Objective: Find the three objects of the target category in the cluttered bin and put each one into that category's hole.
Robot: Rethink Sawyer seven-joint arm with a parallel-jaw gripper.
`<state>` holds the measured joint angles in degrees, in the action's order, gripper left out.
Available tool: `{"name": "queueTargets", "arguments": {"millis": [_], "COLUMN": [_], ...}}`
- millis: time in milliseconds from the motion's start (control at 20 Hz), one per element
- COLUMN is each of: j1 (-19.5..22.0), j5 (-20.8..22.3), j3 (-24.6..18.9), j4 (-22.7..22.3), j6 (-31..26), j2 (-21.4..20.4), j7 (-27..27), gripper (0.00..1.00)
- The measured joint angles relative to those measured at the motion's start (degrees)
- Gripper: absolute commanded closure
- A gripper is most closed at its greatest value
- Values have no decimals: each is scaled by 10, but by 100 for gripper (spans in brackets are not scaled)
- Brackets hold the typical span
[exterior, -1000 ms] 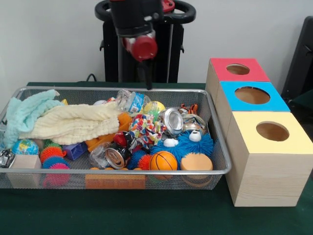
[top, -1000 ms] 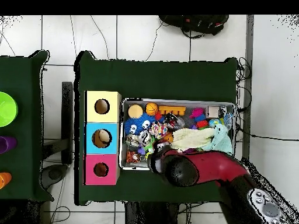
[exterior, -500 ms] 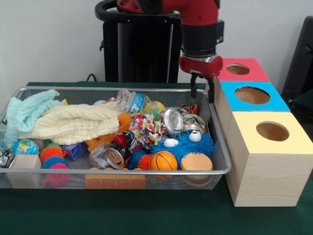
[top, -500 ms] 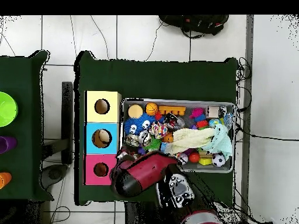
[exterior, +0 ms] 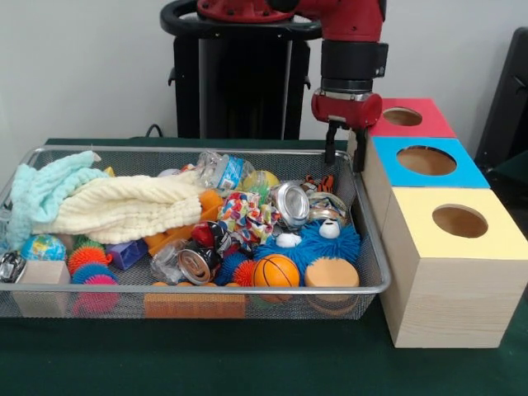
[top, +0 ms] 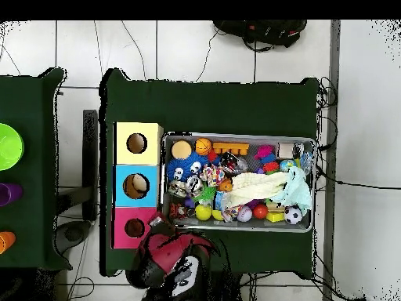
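A silver wire-mesh bin (exterior: 367, 247) sits on a dark green worktop (exterior: 247, 363), packed with small toys and soft cloths. Just beside it stand three pale wooden boxes in a row, each with a round hole in a coloured top: a red box (exterior: 402, 117), a blue box (exterior: 425, 161) and a yellow box (exterior: 459, 221).

The front view shows the red and black arm reaching down near the bin's far corner, beside the red box. Its gripper (exterior: 344, 150) hangs above the bin rim with two dark fingers (exterior: 329, 147) pointing down, spread apart with nothing between them.

In the bin, the front view gives the textures: a cream waffle-weave cloth (exterior: 124, 206) draped over a mint-green cloth (exterior: 41, 190), a small orange basketball (exterior: 275, 271), a fuzzy blue toy with white eyes (exterior: 318, 243), a shiny metal can (exterior: 290, 204), a crumpled clear plastic bottle (exterior: 221, 169), a colourful spotted wrapper (exterior: 247, 216), spiky rubber balls (exterior: 87, 257) and a round tan sponge (exterior: 332, 273). No writing is readable.

The overhead view shows what the cloths hide from the front: a black-and-white football (top: 293, 215), a yellow ball (top: 204, 212) and a red ball (top: 260, 211) along the bin's edge. There the arm appears only as a red and black mass beside the red box.
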<state>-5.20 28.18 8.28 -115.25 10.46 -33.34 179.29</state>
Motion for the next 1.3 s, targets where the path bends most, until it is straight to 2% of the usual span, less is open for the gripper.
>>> {"name": "queueTargets", "arguments": {"millis": [300, 650, 1000, 1200, 1300], "j1": [-11, 37, 119, 137, 130], "j5": [-31, -31, -11, -9, -9], "j3": [25, 25, 26, 27, 28], "j4": [-12, -34, -48, -48, -48], "j6": [49, 52, 52, 52, 52], "j2": [18, 18, 4, 5, 5], "j7": [0, 0, 0, 0, 0], "gripper": [0, 0, 0, 0, 0]}}
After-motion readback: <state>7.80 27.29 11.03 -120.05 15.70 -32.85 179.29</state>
